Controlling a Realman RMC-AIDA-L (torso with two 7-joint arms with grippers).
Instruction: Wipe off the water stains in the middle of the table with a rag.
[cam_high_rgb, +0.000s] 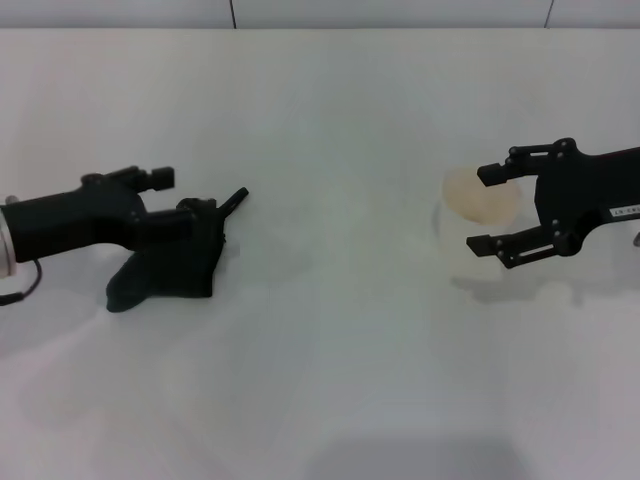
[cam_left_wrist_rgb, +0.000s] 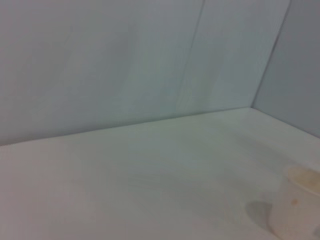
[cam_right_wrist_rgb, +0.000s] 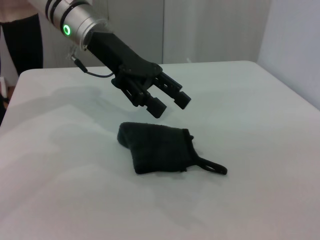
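Observation:
The rag (cam_high_rgb: 170, 268) is a dark cloth lying crumpled on the white table (cam_high_rgb: 330, 340) at the left, with a thin loop toward the middle. It also shows in the right wrist view (cam_right_wrist_rgb: 157, 150). My left gripper (cam_high_rgb: 188, 192) hovers just above the rag, open and empty; the right wrist view shows it (cam_right_wrist_rgb: 170, 102) clear of the cloth. My right gripper (cam_high_rgb: 490, 208) is open at the right, its jaws above a white paper cup (cam_high_rgb: 468, 195). No orange-brown water stain shows on the table in any view.
The paper cup also shows in the left wrist view (cam_left_wrist_rgb: 297, 207), standing on the table. A pale wall (cam_left_wrist_rgb: 125, 65) runs behind the table's far edge.

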